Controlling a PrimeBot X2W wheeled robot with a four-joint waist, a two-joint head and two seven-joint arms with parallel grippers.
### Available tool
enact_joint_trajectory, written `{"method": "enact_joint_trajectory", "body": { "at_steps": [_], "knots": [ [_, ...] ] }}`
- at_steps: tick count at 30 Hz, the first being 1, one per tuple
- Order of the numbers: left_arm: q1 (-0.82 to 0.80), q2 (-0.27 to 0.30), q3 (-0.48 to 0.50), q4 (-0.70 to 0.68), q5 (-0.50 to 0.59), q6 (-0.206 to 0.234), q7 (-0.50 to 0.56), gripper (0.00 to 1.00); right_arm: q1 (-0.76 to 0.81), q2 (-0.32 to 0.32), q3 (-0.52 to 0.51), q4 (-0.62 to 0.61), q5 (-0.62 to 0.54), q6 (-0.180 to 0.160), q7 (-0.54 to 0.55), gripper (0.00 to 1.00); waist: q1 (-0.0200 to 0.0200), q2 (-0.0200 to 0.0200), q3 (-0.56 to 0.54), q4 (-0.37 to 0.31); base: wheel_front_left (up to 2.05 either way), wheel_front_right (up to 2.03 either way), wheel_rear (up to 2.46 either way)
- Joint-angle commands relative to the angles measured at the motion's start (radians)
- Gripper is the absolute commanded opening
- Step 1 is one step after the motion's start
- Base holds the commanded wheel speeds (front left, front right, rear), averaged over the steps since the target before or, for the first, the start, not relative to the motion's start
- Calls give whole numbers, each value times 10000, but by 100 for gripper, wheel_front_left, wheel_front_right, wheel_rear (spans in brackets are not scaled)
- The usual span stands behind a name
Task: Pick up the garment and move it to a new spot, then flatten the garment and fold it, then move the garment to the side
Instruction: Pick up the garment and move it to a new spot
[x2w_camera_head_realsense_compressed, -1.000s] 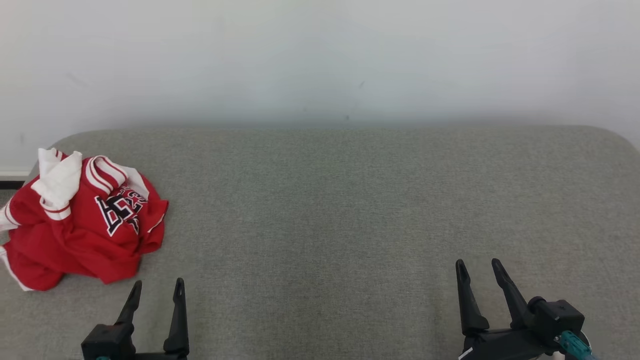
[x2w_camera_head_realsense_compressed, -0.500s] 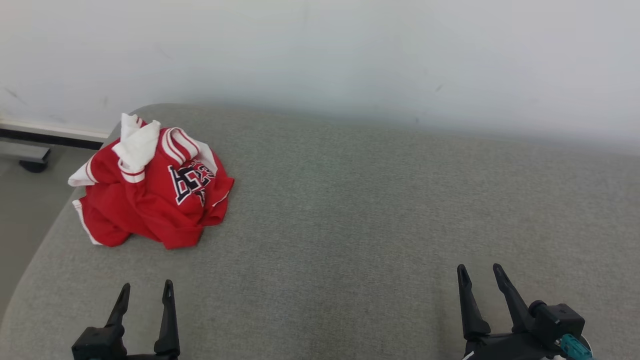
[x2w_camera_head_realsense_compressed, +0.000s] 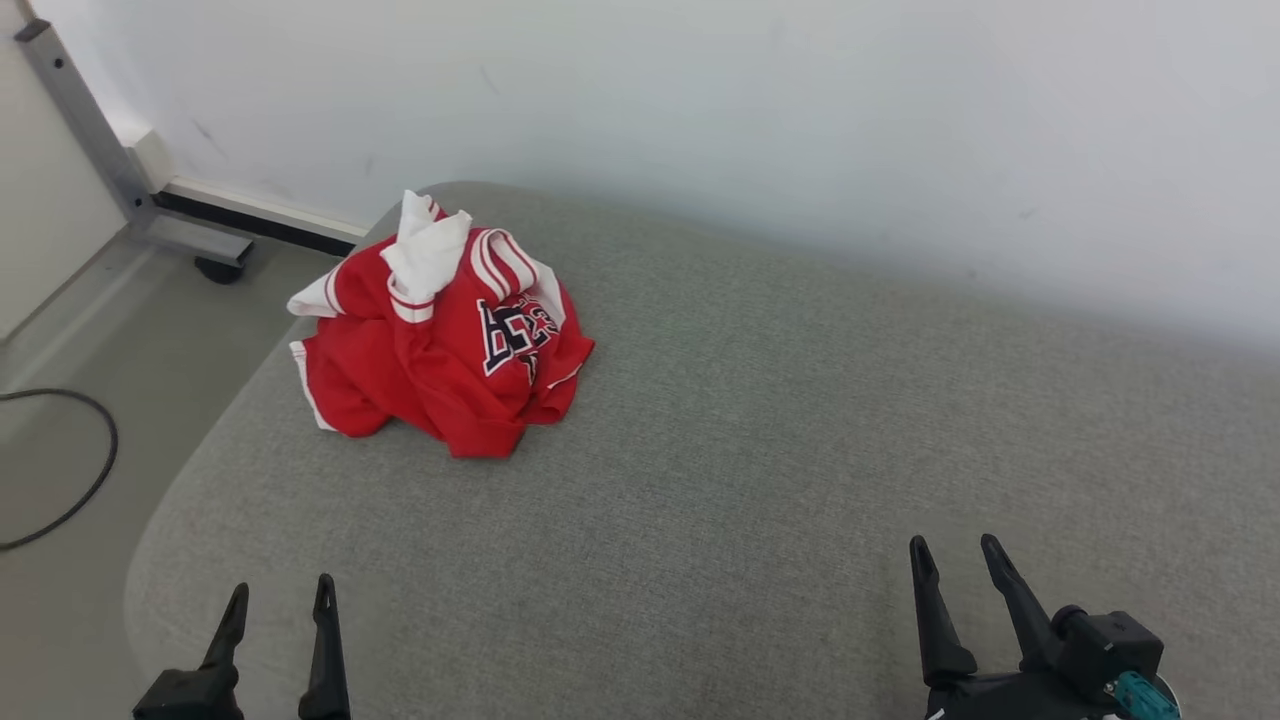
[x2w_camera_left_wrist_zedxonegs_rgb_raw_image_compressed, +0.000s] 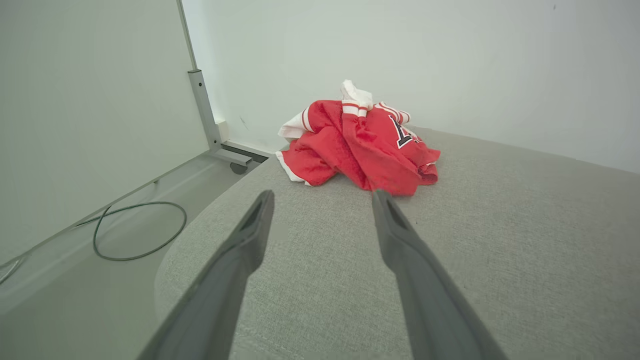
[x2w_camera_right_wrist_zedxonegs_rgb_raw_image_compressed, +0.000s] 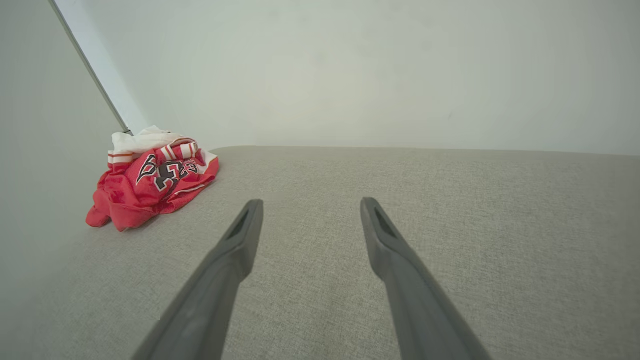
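- The garment, a red jersey with white striped trim and dark lettering, lies crumpled in a heap on the far left of the grey padded surface, close to its rounded far-left corner.
- A white trimmed part stands up at the top of the heap. On the left side, a white-edged hem spreads out towards the edge of the surface.
- I see nothing touching the garment, and both claws are well apart from it.
- My left gripper sits at the near left, by the near-left corner of the surface, with its fingers pointing away towards the far side. The two fingers are spread wide with nothing between them. In the left wrist view the heap lies ahead, beyond the fingertips.
- My right gripper sits at the near right, also spread wide and holding nothing. It is farther from the garment than the left one.
- A pale wall rises behind the surface.
- Left of the surface is the floor, with a dark cable looped on it.
- A grey metal post slants down to a foot on a dark caster, near the far-left corner.
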Motion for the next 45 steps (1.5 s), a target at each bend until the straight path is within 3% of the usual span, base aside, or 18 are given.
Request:
{"method": "enact_joint_trajectory", "body": {
  "at_steps": [1,13,28,36,45],
  "knots": [
    [68,25,31,-14,-75,63,-67,100,180,17,15,-8,32,37,24,100,0,0,-76,351,0,0,0],
    [230,101,128,-110,-169,256,-142,100,160,15,75,-35,5,37,78,100,0,0,-125,687,0,0,0],
    [-44,-1,479,-202,-495,616,-536,100,-47,15,80,-201,-154,37,139,100,0,0,157,348,0,0,0],
    [-1591,310,898,165,-1006,400,-788,100,-459,15,41,-602,-513,37,328,100,0,0,889,-587,0,0,0],
    [-4320,1335,1403,1135,-1554,-198,-567,100,-1235,-164,-78,-1475,-782,34,551,100,0,0,2501,-2249,0,0,0]
  ]
}}
